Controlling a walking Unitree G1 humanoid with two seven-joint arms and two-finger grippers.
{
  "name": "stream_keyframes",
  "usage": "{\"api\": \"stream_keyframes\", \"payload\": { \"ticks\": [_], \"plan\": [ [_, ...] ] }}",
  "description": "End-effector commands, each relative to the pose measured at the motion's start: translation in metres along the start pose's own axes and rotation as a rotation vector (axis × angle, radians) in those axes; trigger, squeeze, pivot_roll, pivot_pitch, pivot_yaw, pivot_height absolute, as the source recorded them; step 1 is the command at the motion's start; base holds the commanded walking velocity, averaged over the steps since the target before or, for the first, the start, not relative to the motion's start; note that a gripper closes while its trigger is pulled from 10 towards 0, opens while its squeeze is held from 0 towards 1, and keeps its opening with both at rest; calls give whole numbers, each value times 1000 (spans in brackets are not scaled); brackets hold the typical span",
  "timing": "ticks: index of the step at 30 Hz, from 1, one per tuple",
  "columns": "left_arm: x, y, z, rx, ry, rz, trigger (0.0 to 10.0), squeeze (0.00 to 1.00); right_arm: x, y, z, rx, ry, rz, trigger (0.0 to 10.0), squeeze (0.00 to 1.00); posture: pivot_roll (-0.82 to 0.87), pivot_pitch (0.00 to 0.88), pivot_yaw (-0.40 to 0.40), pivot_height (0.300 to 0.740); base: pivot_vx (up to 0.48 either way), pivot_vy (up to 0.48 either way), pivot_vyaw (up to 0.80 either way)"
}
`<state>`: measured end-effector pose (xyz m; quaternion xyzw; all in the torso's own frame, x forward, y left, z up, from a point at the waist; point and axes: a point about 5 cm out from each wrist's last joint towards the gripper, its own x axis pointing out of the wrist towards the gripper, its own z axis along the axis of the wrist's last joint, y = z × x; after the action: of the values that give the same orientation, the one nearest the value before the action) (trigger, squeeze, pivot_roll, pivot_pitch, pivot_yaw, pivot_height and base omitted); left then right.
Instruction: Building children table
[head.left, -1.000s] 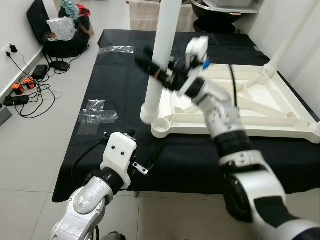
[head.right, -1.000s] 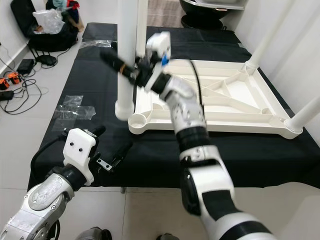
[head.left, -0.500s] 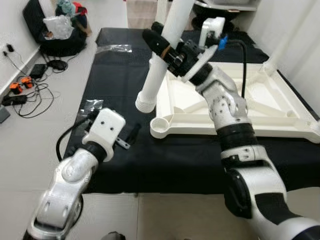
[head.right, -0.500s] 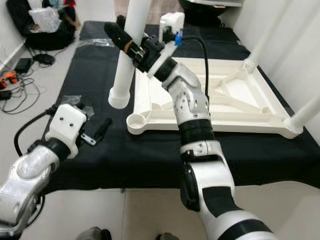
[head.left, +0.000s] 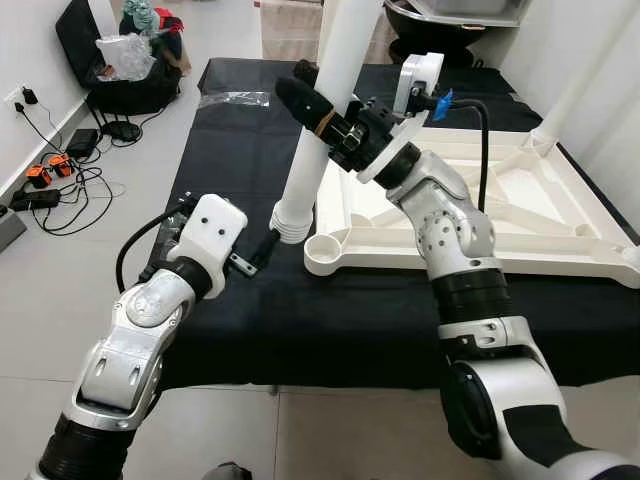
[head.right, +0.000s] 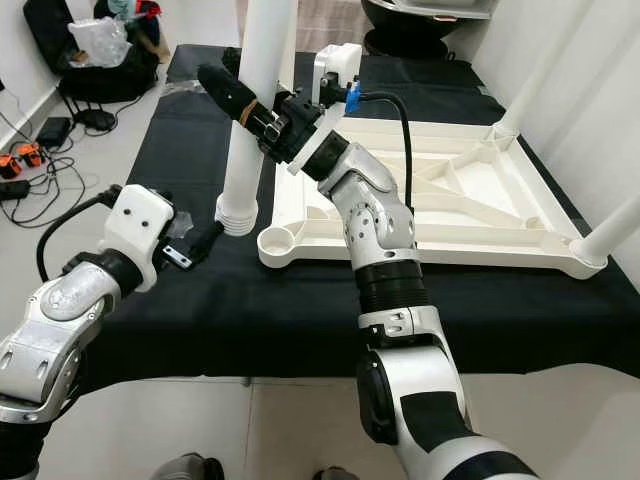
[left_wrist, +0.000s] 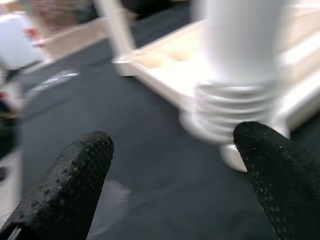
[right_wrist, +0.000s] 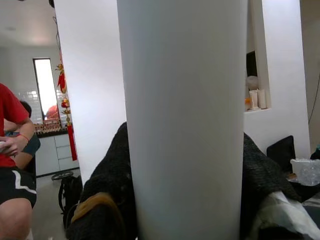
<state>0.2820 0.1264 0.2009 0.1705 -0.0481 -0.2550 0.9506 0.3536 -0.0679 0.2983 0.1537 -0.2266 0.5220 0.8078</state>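
Change: left end effector (head.left: 262, 250) risen from near worktop edge toward leg's base.
Right end effector (head.left: 325, 112): clamped on table leg (head.left: 318, 130).
Left end effector: spread wide.
Leg: tilted, left of upturned tabletop (head.left: 520, 215).

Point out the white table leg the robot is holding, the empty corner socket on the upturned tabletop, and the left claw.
white table leg (head.left: 312, 150), left eye view, middle of the tube.
corner socket (head.left: 324, 248), left eye view, the round cup's rim.
left claw (left_wrist: 170, 165), left wrist view, midway between its open black fingertips.
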Motion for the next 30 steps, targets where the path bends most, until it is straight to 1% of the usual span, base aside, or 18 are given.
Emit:
{"api": "stream_keyframes", "payload": {
  "ticks": [1,4,5,10,12,14,19,20,23,24,28,30],
  "plan": [
    [3,-15,1,-7,-3,-76,10000,0,9,9,2,7,-19,42,0,0,73,73,-74,740,0,0,0],
    [3,-15,1,-7,-3,-76,10000,0,9,9,2,7,-19,42,0,0,73,73,-74,740,0,0,0],
    [4,-12,1,8,-2,-56,10000,0,11,11,3,11,-24,44,0,0,74,76,-76,740,0,0,0],
    [5,-6,0,22,0,-25,10000,0,12,14,3,18,-26,53,0,0,77,76,-77,740,0,0,0],
    [7,3,-2,40,-4,10,10000,0,11,19,3,31,-25,70,0,0,76,81,-78,740,0,0,0],
    [8,9,-3,56,-6,22,10000,0,9,25,4,44,-26,90,0,0,76,81,-78,740,0,0,0],
    [11,11,0,54,-24,19,10000,0,8,31,3,55,-23,99,0,0,72,81,-74,740,0,0,0],
    [13,9,1,65,-33,7,235,0,8,32,3,57,-22,101,0,0,71,81,-73,740,0,0,0],
    [13,8,1,72,-39,0,235,0,8,33,2,58,-21,102,0,0,71,81,-73,740,0,0,0],
    [14,6,1,72,-44,-11,0,0,8,34,2,60,-20,103,0,0,69,81,-70,740,0,0,0],
    [17,0,2,74,-49,-24,0,0,7,35,-1,60,-18,94,0,0,70,82,-69,740,0,0,0],
    [17,0,2,83,-46,-21,0,0,7,34,-1,59,-16,87,0,0,70,82,-69,740,0,0,0]
  ]
}}
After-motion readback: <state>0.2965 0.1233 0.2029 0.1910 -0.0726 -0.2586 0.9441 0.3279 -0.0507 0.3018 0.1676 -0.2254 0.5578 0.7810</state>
